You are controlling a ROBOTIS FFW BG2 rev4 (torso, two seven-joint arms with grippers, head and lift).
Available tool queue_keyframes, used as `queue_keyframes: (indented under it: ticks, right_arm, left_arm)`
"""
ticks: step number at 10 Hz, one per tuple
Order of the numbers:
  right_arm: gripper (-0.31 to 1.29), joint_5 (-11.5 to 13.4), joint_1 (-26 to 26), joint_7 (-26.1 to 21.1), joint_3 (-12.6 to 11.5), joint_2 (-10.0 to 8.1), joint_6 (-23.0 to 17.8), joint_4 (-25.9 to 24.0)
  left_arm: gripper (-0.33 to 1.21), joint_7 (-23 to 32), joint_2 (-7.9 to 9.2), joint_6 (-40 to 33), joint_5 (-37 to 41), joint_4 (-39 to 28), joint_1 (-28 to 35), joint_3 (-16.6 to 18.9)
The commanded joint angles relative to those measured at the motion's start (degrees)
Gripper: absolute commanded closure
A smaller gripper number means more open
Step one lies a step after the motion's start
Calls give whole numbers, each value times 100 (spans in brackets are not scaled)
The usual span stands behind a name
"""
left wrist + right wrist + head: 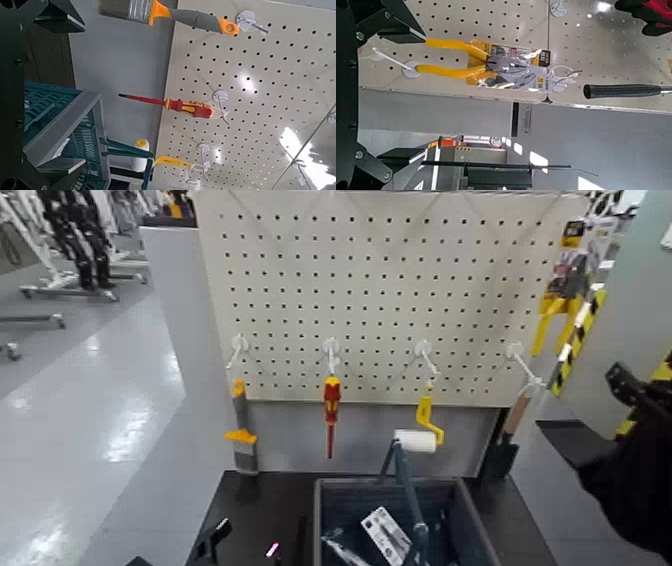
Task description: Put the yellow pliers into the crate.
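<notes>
Black right arm [632,450] takes the near right; its right gripper [421,96] is partly open with nothing in it, right by the yellow pliers [451,72], which are on their white card, over on the right past the trowel [504,452]; crate [330,483] sits near, center, with packages in it; left gripper [81,91] is near left, wide open and also empty.
</notes>
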Motion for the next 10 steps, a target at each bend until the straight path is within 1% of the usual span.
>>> queue_keyframes:
  ticks: [1, 3, 4, 5, 6, 7, 8, 10]
  right_arm:
    - [28, -477, -555, 293, -23, -323, 257, 403]
    - [28, -652, -915, 531, 38, -552, 389, 710]
    - [28, -696, -1153, 698, 144, -675, 441, 930]
    - [28, -916, -1372, 829, 275, -780, 397, 1264]
    - [28, -1048, -1592, 944, 416, -859, 345, 1554]
    - [28, -1092, -1812, 1119, 530, -921, 345, 1818]
    - [28, -1232, -2023, 1295, 636, -974, 310, 2117]
    - [28, -1285, -2410, 1673, 847, -1044, 318, 2512]
  left_arm:
    - [12, -5, 34, 5, 5, 7, -28, -39]
    - [12, -5, 34, 14, 13, 16, -46, -56]
    - [12, -5, 34, 14, 13, 24, -46, -65]
    - [12, -14, 34, 14, 13, 33, -63, -74]
    - [12, -31, 34, 14, 13, 42, -81, -74]
    - [12, -49, 34, 14, 13, 51, -90, -83]
    - [12, -58, 34, 23, 13, 59, -107, -92]
    - [12, -75, 34, 23, 5, 68, -116, -92]
